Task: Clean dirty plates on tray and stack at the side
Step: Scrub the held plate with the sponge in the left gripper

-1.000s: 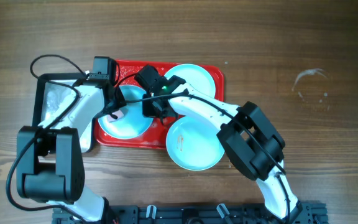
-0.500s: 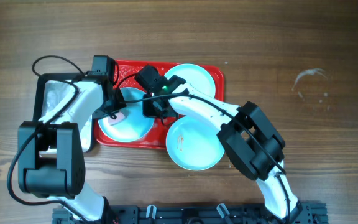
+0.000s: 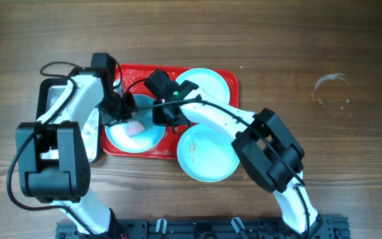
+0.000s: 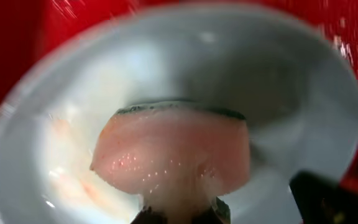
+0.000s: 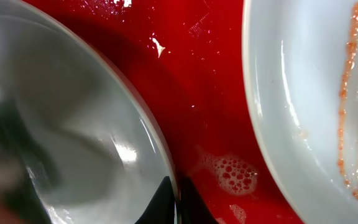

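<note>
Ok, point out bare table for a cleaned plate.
Bare wood right of the red tray, beyond the right arm, around the faint ring mark; also the strip above the tray. Crowded: the tray itself, under plates and both arms, with the metal tray at its left.

No text, label, brand, number or sign can be read in any view. Nothing legible is found on the large red rectangular plastic tray (image 3: 233,78) or the pale turquoise round plates (image 3: 207,156).

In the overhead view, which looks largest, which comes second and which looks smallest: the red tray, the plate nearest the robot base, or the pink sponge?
1. red tray
2. plate nearest the base, clearly smaller than the tray
3. pink sponge, by far the smallest
</note>
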Controlling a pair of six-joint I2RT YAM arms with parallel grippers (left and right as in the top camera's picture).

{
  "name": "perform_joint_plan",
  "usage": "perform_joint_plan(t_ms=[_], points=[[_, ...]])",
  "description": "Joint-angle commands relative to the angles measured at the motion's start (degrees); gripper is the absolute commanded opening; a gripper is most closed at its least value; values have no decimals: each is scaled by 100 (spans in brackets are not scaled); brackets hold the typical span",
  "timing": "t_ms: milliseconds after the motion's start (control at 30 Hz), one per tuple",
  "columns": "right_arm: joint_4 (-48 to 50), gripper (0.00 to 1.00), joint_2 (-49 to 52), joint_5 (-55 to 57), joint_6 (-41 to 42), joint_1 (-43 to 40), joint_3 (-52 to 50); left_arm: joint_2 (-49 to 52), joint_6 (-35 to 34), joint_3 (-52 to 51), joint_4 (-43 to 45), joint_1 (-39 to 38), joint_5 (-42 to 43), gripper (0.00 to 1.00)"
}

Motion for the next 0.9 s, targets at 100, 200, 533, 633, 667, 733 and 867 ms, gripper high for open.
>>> perform_joint_plan(t_ms=[100, 200, 533, 633, 667, 733, 867], points=[[7, 4, 205, 76, 4, 9, 0, 302, -514, -251, 160, 46, -1790, 4], [11, 4, 205, 76, 7, 7, 0, 380, -619, -516, -7, 46, -1786, 4], [9, 4, 205, 72, 7, 9, 0, 391, 59, -251, -1080, 46, -337, 4], [9, 4, 205, 72, 7, 9, 0, 393, 57, -177, -358, 46, -308, 4], [9, 4, 205, 72, 7, 9, 0, 396, 57, -210, 15, 44, -308, 4], [9, 4, 205, 74, 7, 9, 0, 396, 55, -304, 726, 42, -328, 4], [9, 4, 205, 76, 4, 9, 0, 487, -13, -629, 2114, 42, -326, 4]])
